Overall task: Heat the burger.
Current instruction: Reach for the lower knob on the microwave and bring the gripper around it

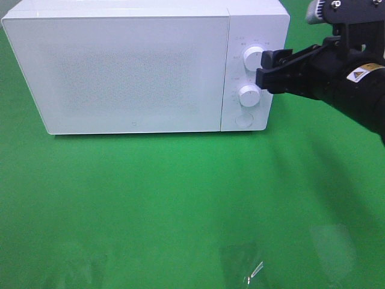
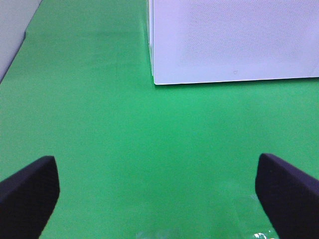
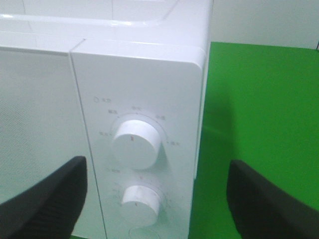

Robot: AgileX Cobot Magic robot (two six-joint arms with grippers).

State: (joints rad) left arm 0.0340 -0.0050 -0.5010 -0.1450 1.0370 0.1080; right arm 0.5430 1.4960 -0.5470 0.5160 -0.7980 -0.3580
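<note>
High view: white microwave (image 1: 147,66) at the far side of the green tabletop (image 1: 180,198), door (image 1: 114,78) shut, control panel to the door's right with upper knob (image 1: 252,58) above lower knob (image 1: 249,95) and a round button (image 1: 243,120) beneath. Right gripper (image 1: 262,70) up against that panel, tips just beside both knobs; touching or apart, cannot tell from here. Right wrist view, much closer: both knobs between two black fingers (image 3: 45,199) spread wide, so open and gripping nothing; small print around the dials, too fine to read; the button cut off at the frame's edge. Left gripper (image 2: 158,196) in its own wrist view only, out of the high view: open wide, holding nothing, above plain green, well apart from the microwave's front corner. Scrap of clear film (image 1: 240,262) with a glint on the near tabletop, plainest from above, only a sliver of it in the left wrist view. Burger: in none of the three views; nothing to be made out through the pale door, so place cannot be told.
</note>
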